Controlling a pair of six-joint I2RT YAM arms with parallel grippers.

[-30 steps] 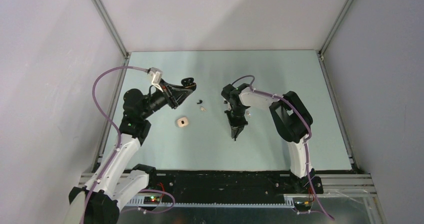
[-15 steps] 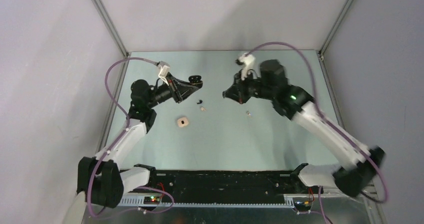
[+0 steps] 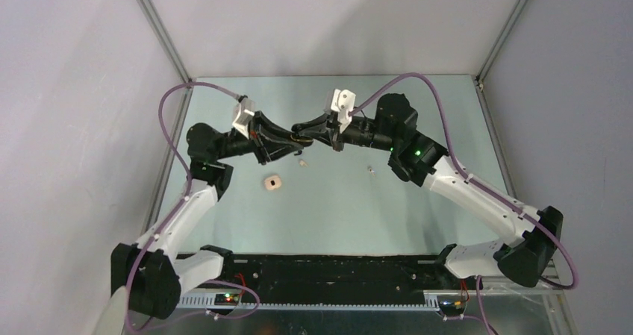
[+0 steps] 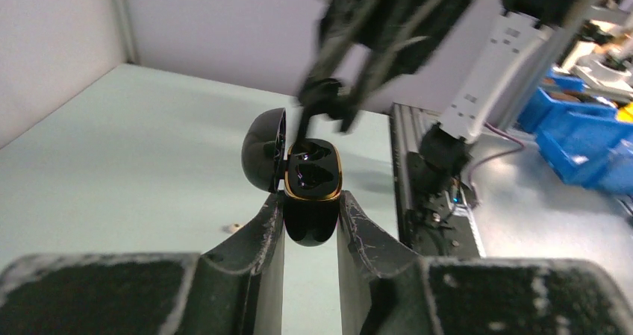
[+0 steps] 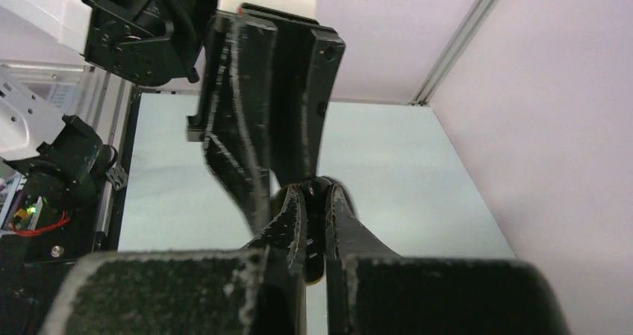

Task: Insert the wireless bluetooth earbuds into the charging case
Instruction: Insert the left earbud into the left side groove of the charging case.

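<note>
Charging case (image 4: 312, 214): glossy black, gold-rimmed, open.

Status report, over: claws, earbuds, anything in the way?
Left claw shut on open black case. Right claw shut on black earbud, tip at case mouth, not yet seated. Two pale earbuds, cream case on table; nothing else between claws.

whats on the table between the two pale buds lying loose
Nothing. In the top view the table is bare between the left pale bud and the right pale bud.
</note>
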